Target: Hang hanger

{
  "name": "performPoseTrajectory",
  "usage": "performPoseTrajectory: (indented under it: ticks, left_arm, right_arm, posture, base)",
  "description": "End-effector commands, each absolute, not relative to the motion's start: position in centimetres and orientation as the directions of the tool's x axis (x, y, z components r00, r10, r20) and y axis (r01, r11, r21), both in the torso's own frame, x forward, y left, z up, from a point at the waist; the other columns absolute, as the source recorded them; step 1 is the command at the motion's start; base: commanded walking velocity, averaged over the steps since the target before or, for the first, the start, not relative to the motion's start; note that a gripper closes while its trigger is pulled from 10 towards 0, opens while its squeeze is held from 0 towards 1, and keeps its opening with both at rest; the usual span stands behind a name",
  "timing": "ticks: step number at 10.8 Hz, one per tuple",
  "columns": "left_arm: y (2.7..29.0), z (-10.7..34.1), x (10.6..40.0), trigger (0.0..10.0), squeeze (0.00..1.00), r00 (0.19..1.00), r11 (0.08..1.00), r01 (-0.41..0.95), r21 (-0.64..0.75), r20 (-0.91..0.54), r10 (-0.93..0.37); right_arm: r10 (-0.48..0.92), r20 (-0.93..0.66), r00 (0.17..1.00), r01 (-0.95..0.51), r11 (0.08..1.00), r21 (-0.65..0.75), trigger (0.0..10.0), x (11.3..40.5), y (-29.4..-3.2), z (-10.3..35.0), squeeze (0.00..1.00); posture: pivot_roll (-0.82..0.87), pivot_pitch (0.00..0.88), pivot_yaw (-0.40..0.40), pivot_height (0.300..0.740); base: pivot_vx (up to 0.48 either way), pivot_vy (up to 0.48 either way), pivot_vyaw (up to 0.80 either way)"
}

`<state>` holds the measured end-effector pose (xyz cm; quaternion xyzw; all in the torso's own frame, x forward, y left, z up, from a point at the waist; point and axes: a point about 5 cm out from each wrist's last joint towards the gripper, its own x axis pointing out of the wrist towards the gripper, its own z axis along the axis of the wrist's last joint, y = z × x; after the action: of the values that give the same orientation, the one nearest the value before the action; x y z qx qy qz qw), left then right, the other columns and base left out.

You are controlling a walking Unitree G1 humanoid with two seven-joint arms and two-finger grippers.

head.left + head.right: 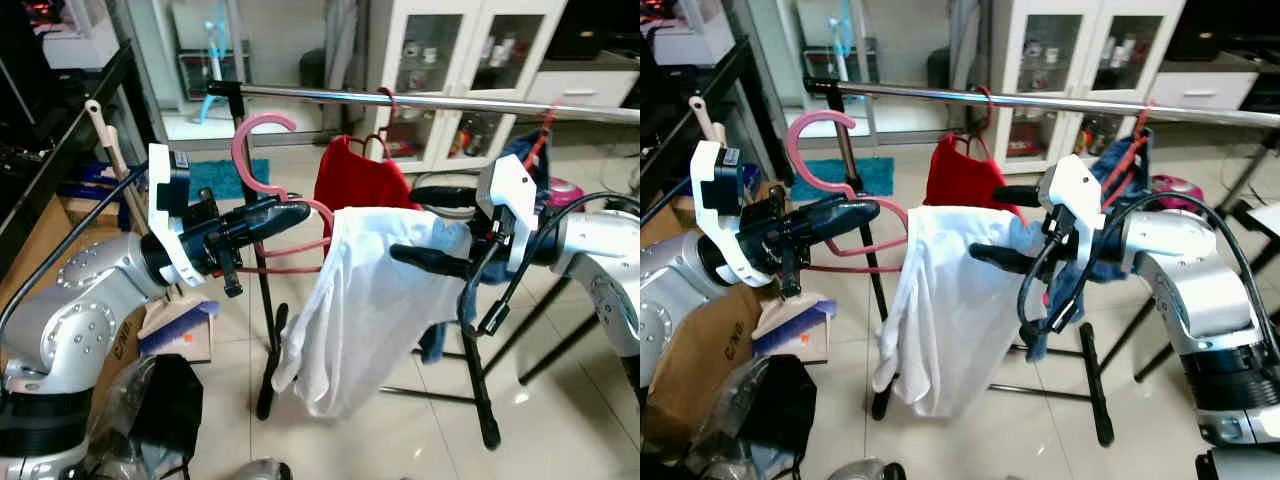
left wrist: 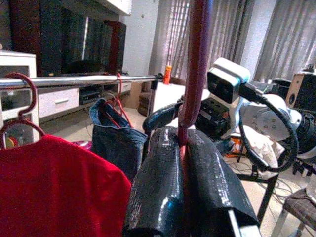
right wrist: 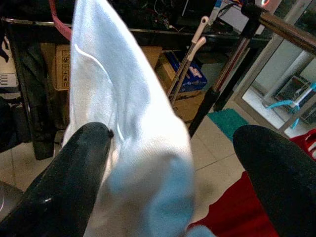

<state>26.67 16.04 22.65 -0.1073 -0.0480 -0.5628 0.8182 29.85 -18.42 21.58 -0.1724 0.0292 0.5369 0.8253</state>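
The pink hanger carries a white shirt and sits just below the steel rail of the garment rack, not yet hooked on. Its hook points upward and curls toward the rail's right end; its long axis, shoulder to shoulder, runs roughly parallel to the rail, across the robot's front. The left gripper is clenched on the hanger just under the hook; in the left wrist view the pink stem rises from between the two closed fingers. The right gripper is spread wide, one finger above and one below the shirt's far shoulder, supporting the cloth without pinching it. A red garment and a blue garment already hang on the rail on red hangers. The step in hand appears to be the lift toward the rail. The next move likely calls for raising the hook above the rail, in the free span left of the red garment, then lowering it on.
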Motion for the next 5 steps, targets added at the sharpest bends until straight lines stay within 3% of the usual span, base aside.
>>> performPoseTrajectory:
  ticks: [1,5]
  left_arm:
    - [15.77,23.64,26.52,10.0,0.00,0.327,0.319,0.945,-0.074,0.212,-0.921]
    - [15.66,23.41,26.58,10.0,0.00,0.304,0.297,0.953,-0.065,0.190,-0.933]
  right_arm:
    - [0.880,-0.225,0.418,-0.893,0.353,-0.279,0.0,29.99,-18.60,22.25,0.00]
    - [0.903,-0.194,0.382,-0.911,0.334,-0.241,0.0,29.72,-18.82,22.59,0.00]
  posture:
    - [-0.01,0.000,0.042,0.740]
    - [-0.02,0.000,0.046,0.740]
  base:
    - [0.000,0.000,0.00]
    - [0.000,0.000,0.00]
